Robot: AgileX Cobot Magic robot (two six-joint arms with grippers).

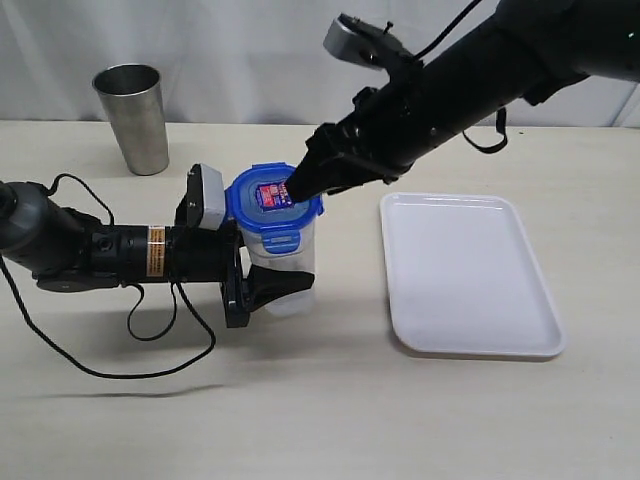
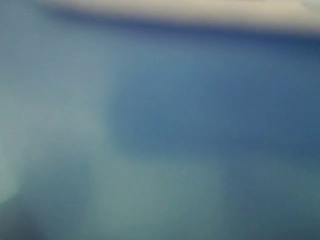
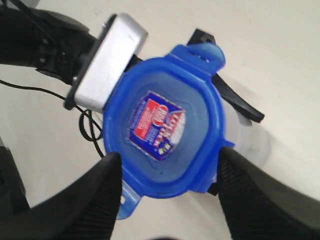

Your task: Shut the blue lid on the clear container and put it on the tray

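Observation:
The clear container [image 1: 290, 262] stands upright left of the tray [image 1: 470, 275]. My left gripper [image 1: 268, 290] comes in from the left, shut on its lower wall. The blue lid [image 1: 268, 200] sits on the container's mouth with its sticker up and its flaps sticking out. My right gripper [image 1: 303, 185] reaches down from the upper right. In the right wrist view its open fingers [image 3: 107, 185] are on either side of the blue lid [image 3: 165, 130], and the container [image 3: 245, 135] shows below. The left wrist view is only a blue-green blur.
A steel cup [image 1: 133, 115] stands at the back left. The white tray lies flat with nothing on it. The left arm's cable [image 1: 150, 350] loops over the table in front of the arm. The left wrist camera [image 3: 107, 62] sits close against the lid.

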